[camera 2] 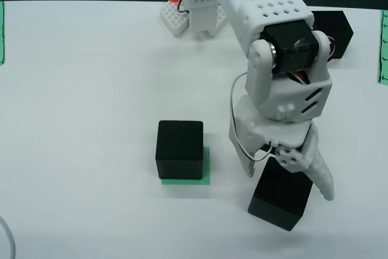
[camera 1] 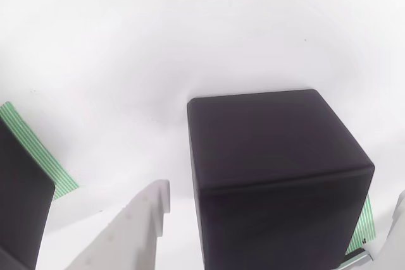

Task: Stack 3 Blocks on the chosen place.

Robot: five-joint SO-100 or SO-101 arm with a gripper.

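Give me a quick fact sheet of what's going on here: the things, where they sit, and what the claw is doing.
Surface: white table
Block on target: black cube sitting on the green striped square, which peeks out at its right and front edges
Block at claw: second black cube, lower right in the overhead view, tilted relative to the first
Third block: black cube far back, behind the arm
Claw: claw straddling the second cube, fingers either side; a firm grip cannot be confirmed
Stack: none yet

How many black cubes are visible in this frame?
3: one cube on the striped patch, one between the gripper's fingers, one behind the arm, partly hidden.
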